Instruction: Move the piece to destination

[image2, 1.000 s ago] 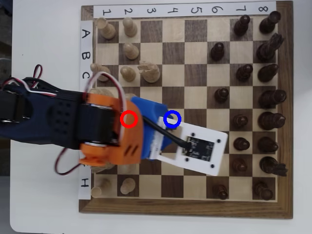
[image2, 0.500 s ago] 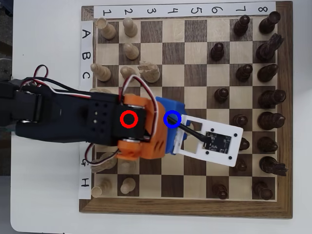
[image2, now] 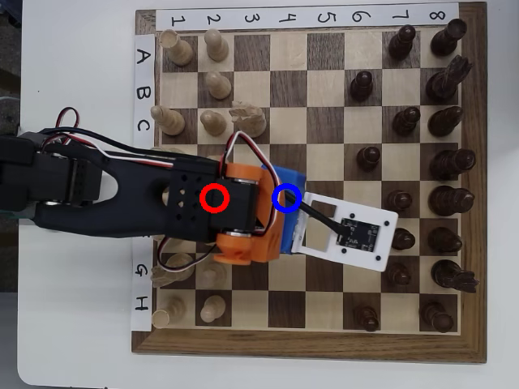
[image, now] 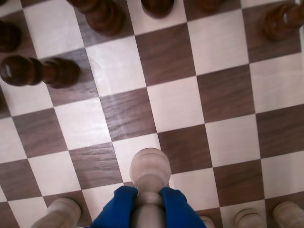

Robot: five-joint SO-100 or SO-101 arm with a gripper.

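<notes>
Wrist view, bottom centre: the gripper (image: pixel 150 209), its blue fingers (image: pixel 114 209) pressed against either side of the piece (image: pixel 150 167), a pale pawn whose round base sticks out past them over the board squares. Other pale pieces (image: pixel 57 211) show blurred along the bottom edge. Farther up the frame lies open chessboard (image: pixel 175 102); dark pieces (image: pixel 40 71) occupy the upper left and top edge.

Overhead view: the arm (image2: pixel 122 198) enters from the left edge and reaches over the board's middle rows, hiding the pawn. A blue ring (image2: pixel 286 198) marks the destination just right of the orange wrist (image2: pixel 243 243); a red ring (image2: pixel 214 198) sits on the arm to its left. The white camera plate (image2: pixel 349 235) extends rightward toward the dark pieces.
</notes>
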